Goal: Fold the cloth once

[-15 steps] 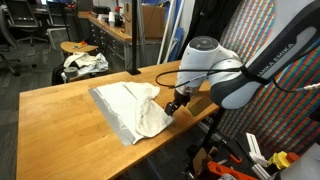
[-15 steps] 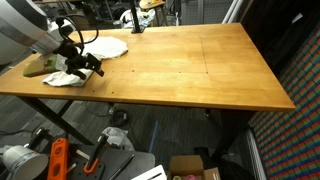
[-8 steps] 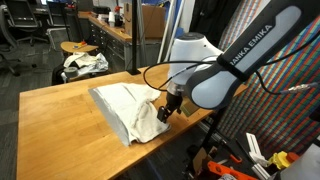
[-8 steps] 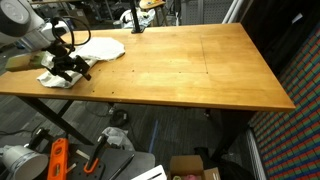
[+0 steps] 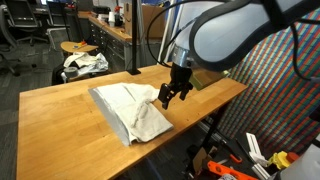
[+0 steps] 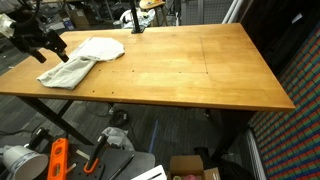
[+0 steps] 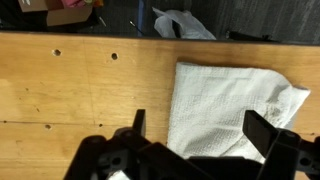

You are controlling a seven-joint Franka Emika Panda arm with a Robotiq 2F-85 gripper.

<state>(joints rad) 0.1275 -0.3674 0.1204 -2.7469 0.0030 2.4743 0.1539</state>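
The cloth (image 5: 130, 108) lies rumpled and off-white on the wooden table (image 5: 60, 125), with a grey edge showing along its near side. It sits close to one corner of the table (image 6: 180, 70), where the cloth (image 6: 85, 58) stretches into a lumpy strip. My gripper (image 5: 172, 93) hangs open above the cloth's edge without touching it. In an exterior view the gripper (image 6: 55, 47) is beside and above the cloth's end. In the wrist view the gripper (image 7: 200, 125) looks down on the cloth (image 7: 225, 95), its two dark fingers spread wide with nothing between them.
A white-and-dark fabric bundle (image 5: 84, 63) rests on a stool beyond the table's far edge. A colourful patterned panel (image 5: 270, 110) stands close behind the arm. Beside the table lie an orange tool (image 6: 57, 160) and a cardboard box (image 6: 190, 168).
The gripper has lifted off the cloth's edge and risen away from the table, staying open. The cloth stays where it was dropped, slightly flatter.
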